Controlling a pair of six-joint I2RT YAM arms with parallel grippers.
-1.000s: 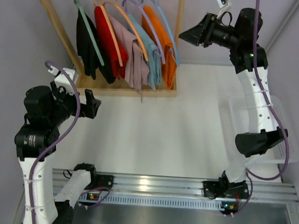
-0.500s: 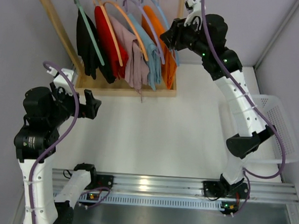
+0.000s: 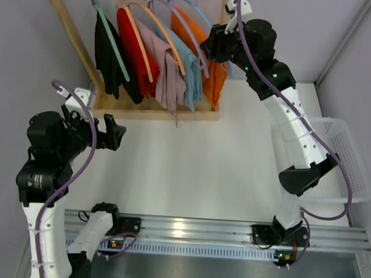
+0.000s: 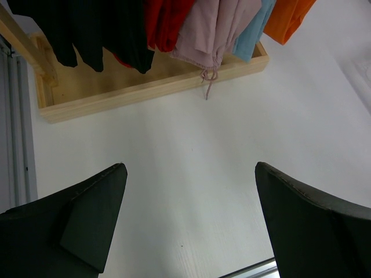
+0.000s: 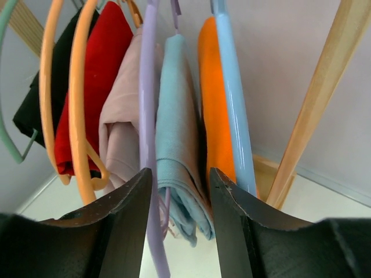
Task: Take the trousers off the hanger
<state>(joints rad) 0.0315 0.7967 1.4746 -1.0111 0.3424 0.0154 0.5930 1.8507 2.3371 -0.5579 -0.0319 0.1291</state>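
Trousers (image 5: 213,104) hang beside the right claw (image 5: 181,176), nearer now, seemingly half-spread and empty.

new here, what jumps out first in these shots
Bright garments hang in a row on the wooden rack at the far edge, the orange trousers at its right end on the light-blue hanger. The right gripper hovers at that end, jaws parted; the left gripper, open, sits well back.

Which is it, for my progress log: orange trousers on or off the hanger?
On: the trousers hang folded over the light-blue hanger on the rack.
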